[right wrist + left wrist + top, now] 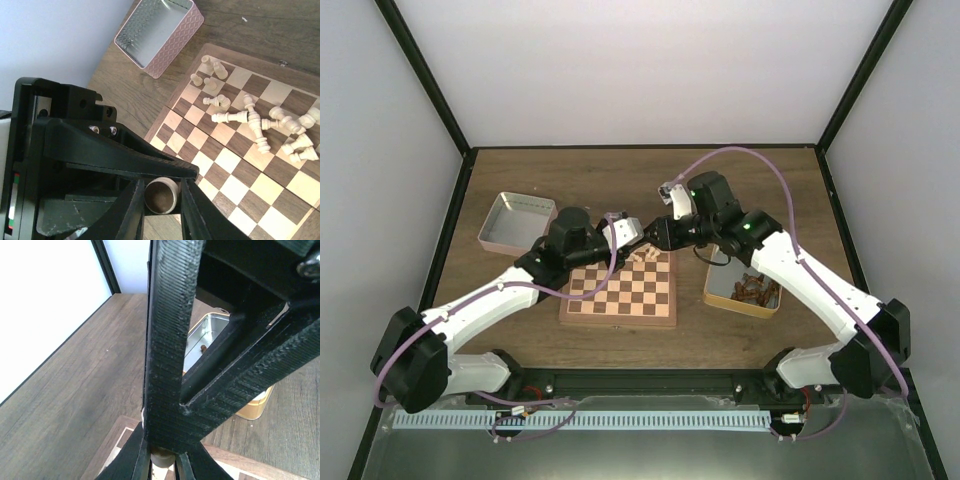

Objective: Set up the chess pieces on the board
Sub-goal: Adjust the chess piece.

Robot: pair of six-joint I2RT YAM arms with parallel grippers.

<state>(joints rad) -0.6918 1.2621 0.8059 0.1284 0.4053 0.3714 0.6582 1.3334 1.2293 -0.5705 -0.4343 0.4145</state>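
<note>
A pale chess piece [161,195] hangs in the air above the board's [620,300] far edge, and both grippers hold it. My left gripper [625,232] is shut on one end of it [162,458]. My right gripper [161,200] has closed in on its round, brown-bottomed base from the opposite side. The two grippers meet tip to tip, the right gripper [655,232] coming in from the right. Several more chess pieces [255,120] lie tumbled in a heap on the board's [240,165] far squares [645,257]. In the left wrist view the right gripper's black fingers [172,340] block most of the scene.
An empty pink tin [515,222] sits on the table left of the board, also seen in the right wrist view [160,32]. A yellow-sided tin [745,292] with dark pieces stands right of the board [210,335]. Black frame posts edge the table.
</note>
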